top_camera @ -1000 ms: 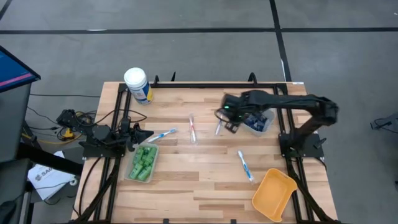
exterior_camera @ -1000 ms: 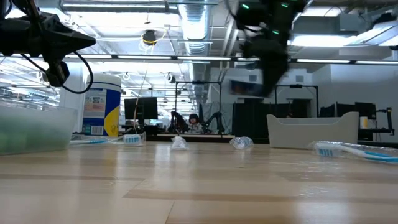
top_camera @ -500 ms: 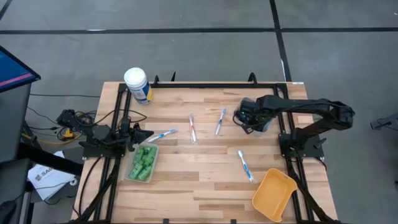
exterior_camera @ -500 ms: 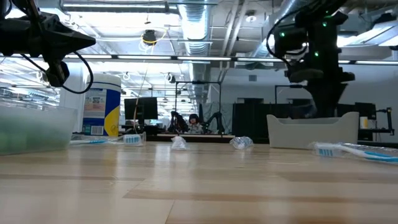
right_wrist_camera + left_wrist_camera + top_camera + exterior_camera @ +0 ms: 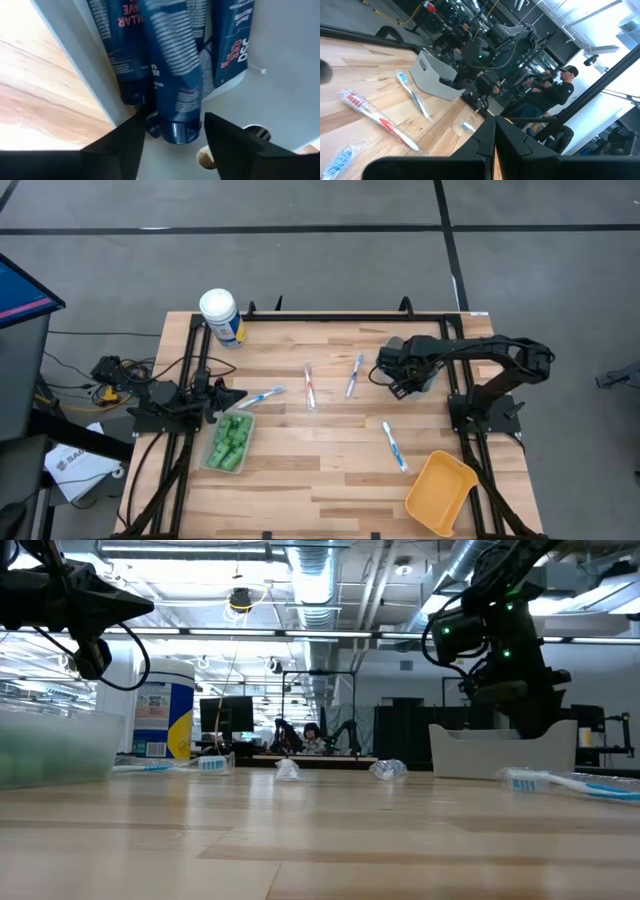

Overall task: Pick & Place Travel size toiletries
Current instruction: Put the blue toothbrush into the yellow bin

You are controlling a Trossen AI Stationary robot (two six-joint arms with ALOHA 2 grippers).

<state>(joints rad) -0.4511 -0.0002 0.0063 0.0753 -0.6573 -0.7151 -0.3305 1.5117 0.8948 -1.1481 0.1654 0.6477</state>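
Note:
Several dark navy tubes (image 5: 170, 45) lie in the grey bin (image 5: 425, 380) at the table's far right. My right gripper (image 5: 177, 120) points down into that bin and is open. Its fingers stand on either side of the cap end (image 5: 177, 131) of the topmost tube, and I cannot tell whether they touch it. Green bottles (image 5: 231, 438) fill a clear tray. Three blue toothbrushes (image 5: 263, 395) (image 5: 354, 375) (image 5: 394, 446) and a pink one (image 5: 309, 386) lie flat on the wood. My left gripper (image 5: 238, 394) waits shut at the left edge.
A white-lidded canister (image 5: 221, 316) stands at the far left corner. A yellow bin (image 5: 440, 491) sits at the near right corner. The table's near edge left of that bin is bare wood. People and other arms show in the room beyond the table.
My right gripper has gone toward the table's right edge, from above the blue toothbrush in the middle to over the grey bin. It has sunk into the bin and tipped to point more steeply down. The toothbrushes have stayed where they were.

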